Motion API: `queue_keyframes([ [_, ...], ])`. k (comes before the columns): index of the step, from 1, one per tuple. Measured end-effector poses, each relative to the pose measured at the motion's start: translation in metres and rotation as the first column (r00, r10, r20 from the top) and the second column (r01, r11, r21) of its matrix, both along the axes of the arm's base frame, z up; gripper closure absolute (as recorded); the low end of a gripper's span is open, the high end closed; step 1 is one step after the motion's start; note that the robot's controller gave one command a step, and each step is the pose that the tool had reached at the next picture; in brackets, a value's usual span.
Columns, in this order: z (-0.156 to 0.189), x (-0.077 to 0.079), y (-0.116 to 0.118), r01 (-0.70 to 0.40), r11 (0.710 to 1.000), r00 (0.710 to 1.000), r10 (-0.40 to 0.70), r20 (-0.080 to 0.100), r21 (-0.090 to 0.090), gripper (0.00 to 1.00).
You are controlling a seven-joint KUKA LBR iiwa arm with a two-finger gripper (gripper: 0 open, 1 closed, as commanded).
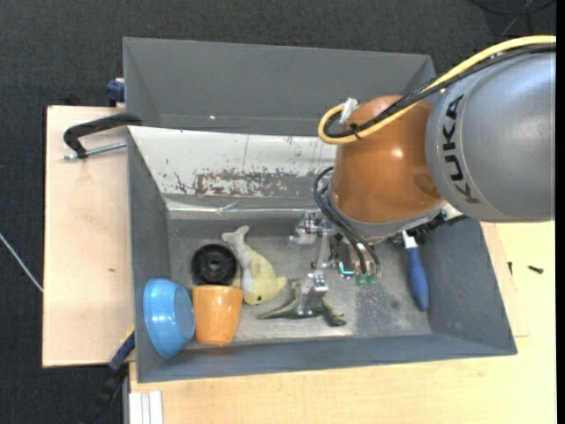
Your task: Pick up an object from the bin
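Observation:
My gripper (311,263) hangs low over the bin floor, right of centre, under the orange wrist cover. Its two metal fingers stand open, one toward the back wall and one toward the front. The front fingertip (313,295) rests on or just above a flat dark green toy animal (281,310) lying near the front wall. Nothing shows between the fingers. A yellow and white fish-shaped toy (252,272) lies just left of the gripper.
A black round disc (213,262), an orange cup (216,314) and a blue cup (168,316) on its side sit in the front left corner. A blue-handled tool (415,279) lies along the right wall. The arm and its cover hide the bin's back right.

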State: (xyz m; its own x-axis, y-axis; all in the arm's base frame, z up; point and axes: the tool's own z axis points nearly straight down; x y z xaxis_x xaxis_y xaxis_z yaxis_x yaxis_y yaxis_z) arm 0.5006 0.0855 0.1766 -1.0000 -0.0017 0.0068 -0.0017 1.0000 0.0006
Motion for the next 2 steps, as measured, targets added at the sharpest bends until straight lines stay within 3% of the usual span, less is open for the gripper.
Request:
queue_keyframes([
  [1,-0.1059,0.0056,-0.0514,-0.200,0.980,0.980,0.200,0.012,0.001,0.00],
  [2,-0.1022,0.0090,-0.0495,-0.201,0.980,0.979,0.201,0.024,0.000,1.00],
])
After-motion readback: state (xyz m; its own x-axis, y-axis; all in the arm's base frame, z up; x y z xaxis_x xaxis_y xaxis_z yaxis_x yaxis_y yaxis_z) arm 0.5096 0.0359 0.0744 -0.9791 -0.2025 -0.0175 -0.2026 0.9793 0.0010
